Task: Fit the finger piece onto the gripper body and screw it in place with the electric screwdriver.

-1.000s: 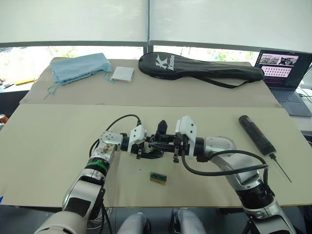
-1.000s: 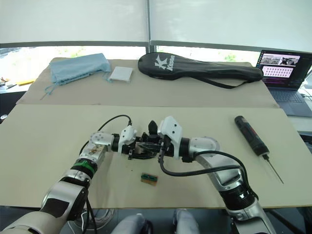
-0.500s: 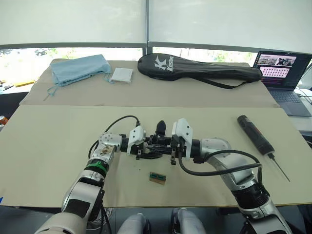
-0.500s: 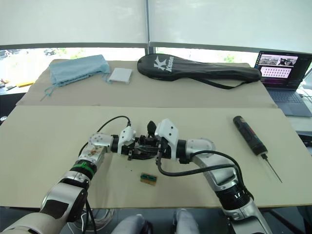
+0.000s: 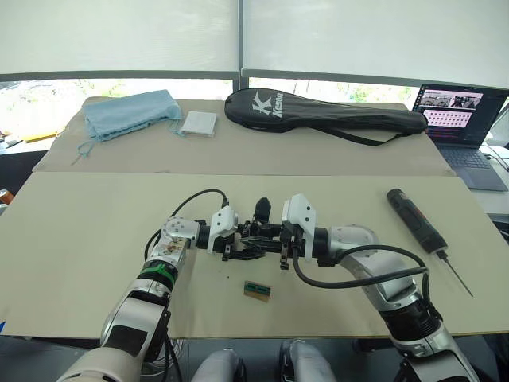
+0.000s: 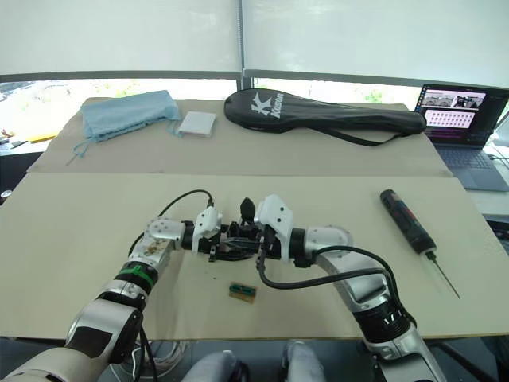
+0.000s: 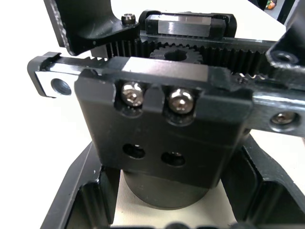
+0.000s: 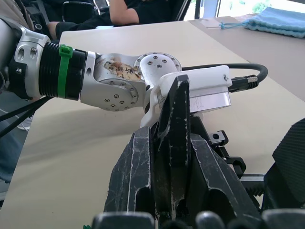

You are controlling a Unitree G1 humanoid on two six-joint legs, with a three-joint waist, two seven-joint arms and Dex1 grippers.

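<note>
Two grippers meet at the table's middle. Right gripper (image 8: 174,157): clamped on the finger piece (image 8: 175,119), a black tapered sliver standing upright between its fingers (image 8: 136,176), lower end hidden. Left gripper (image 5: 232,243): fingers spread to either side of the gripper body (image 7: 164,138), contact hard to make out. Gripper body: black block on a round base, two silver screws, two empty holes beneath, toothed rack and gear above; in the head views largely hidden between the two grippers. Electric screwdriver (image 5: 416,220): black, red mark, thin bit, lying well apart to the right on the table (image 5: 79,239). Green-and-tan block (image 5: 257,290): near the grippers. Racket bag (image 5: 318,111), blue cloth (image 5: 131,111), laptop (image 5: 461,119): on the far side.
</note>
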